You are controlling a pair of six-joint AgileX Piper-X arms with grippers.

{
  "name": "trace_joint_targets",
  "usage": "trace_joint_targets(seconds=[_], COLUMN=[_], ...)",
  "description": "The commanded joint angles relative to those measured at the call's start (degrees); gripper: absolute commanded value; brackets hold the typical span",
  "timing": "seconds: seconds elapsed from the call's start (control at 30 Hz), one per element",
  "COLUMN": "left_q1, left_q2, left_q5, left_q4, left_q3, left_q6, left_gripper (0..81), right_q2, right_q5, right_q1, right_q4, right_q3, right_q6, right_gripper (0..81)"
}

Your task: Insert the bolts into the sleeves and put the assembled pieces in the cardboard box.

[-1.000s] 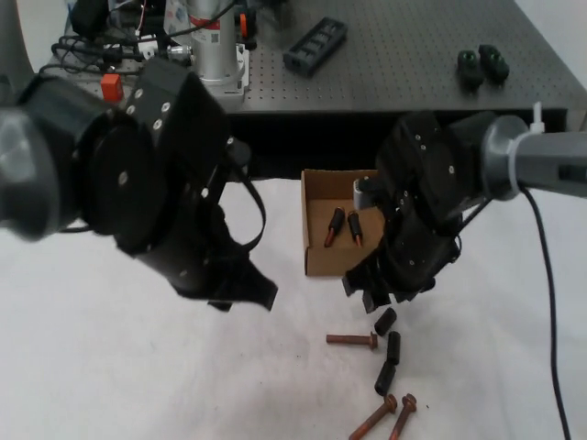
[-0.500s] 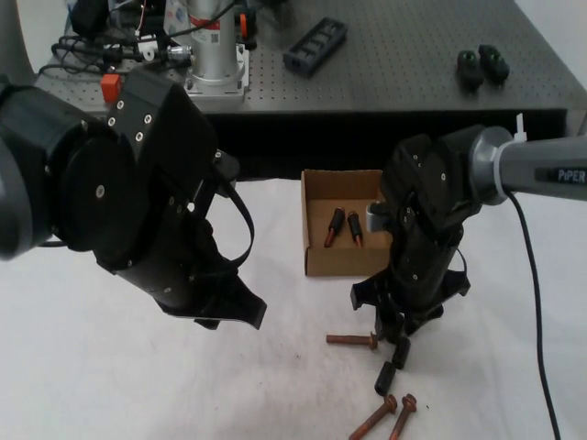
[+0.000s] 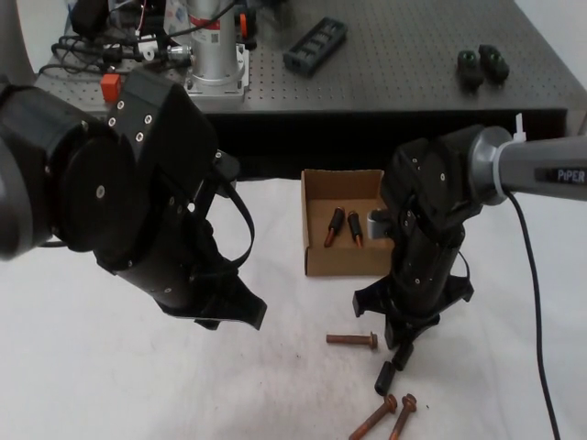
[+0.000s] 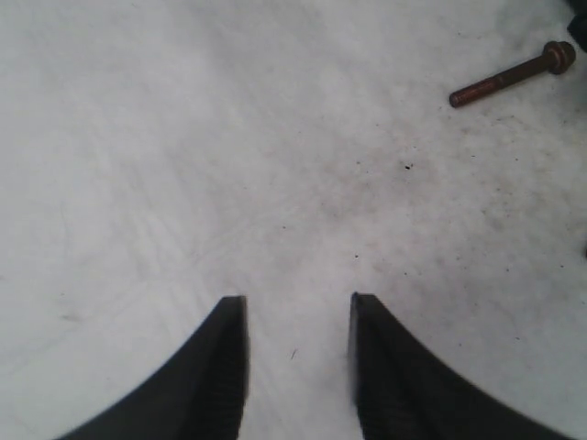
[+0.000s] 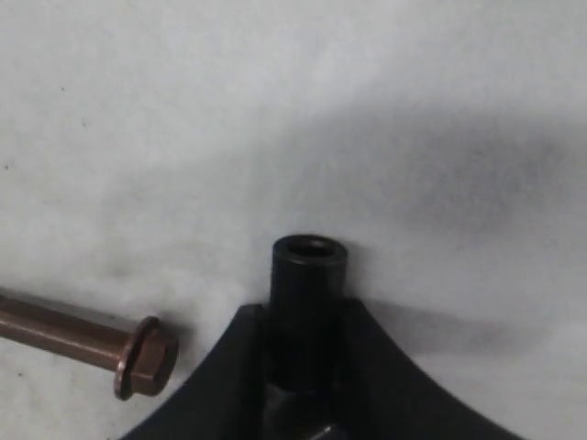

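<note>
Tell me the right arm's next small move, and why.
Probably lift straight up: the right gripper looks closed on the black cylindrical sleeve, open bore showing, and a copper-coloured bolt lies beside it on the white cloth, so raising it frees it for insertion.

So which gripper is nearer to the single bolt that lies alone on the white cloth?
Right. The right gripper, holding a sleeve, is just beside the head of the bolt. The left gripper hangs farther off, with bare cloth between.
</note>
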Motion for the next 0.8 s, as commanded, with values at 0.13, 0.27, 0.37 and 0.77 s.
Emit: trace_joint_targets(seconds=[0.13, 0.27, 0.37, 0.77], left_q1=[0.06, 0.06, 0.06, 0.06], left_q2=[-0.66, -0.66, -0.66, 6.57], left_q5=[-0.65, -0.67, 0.0, 14.28], left_q4=[0.22, 0.03, 0.07, -14.12], left_q3=[-0.08, -0.08, -0.08, -0.08], left_q6=[-0.36, -0.36, -0.18, 11.89], left_gripper=[27.2, 27.2, 27.2, 27.2], right_q2=[0.26, 0.26, 0.26, -4.57], right_q5=[0.54, 0.99, 1.33, 1.67], right_q1=[0.15, 0.15, 0.15, -2.61], right_q4=[-1.85, -2.21, -2.21, -1.61], right_q3=[-0.41, -0.41, -0.41, -0.41], right_q6=[-1.83, -1.85, -2.02, -10.29], right_gripper=[35.6, 29.6, 17.8, 0.0])
